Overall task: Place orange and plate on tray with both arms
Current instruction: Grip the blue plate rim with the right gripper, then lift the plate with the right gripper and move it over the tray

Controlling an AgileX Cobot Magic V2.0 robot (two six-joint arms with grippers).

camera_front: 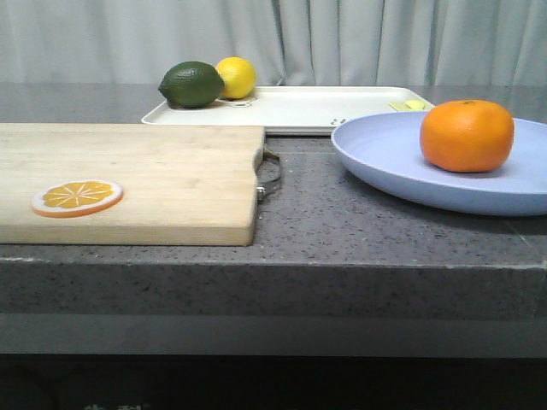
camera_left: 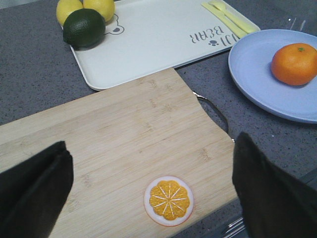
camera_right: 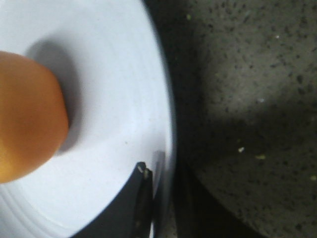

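Observation:
The orange (camera_front: pixel 467 135) sits on the lavender-blue plate (camera_front: pixel 385 154) at the right of the table; both also show in the left wrist view, orange (camera_left: pixel 294 63) and plate (camera_left: pixel 252 69). The white tray (camera_front: pixel 325 107) lies behind them, its near edge just beyond the plate. My right gripper (camera_right: pixel 163 184) is shut on the plate's rim (camera_right: pixel 166 124), one finger on top and one below, with the orange (camera_right: pixel 25 119) close by. My left gripper (camera_left: pixel 152 148) is open and empty above the cutting board. Neither gripper shows in the front view.
A wooden cutting board (camera_front: pixel 128 179) with a metal handle (camera_front: pixel 270 175) lies at the left, an orange slice (camera_front: pixel 77 197) on it. A dark green lime (camera_front: pixel 191 84) and lemons (camera_front: pixel 237 77) sit at the tray's far left corner. Yellow cutlery (camera_left: pixel 230 17) lies on the tray's right end.

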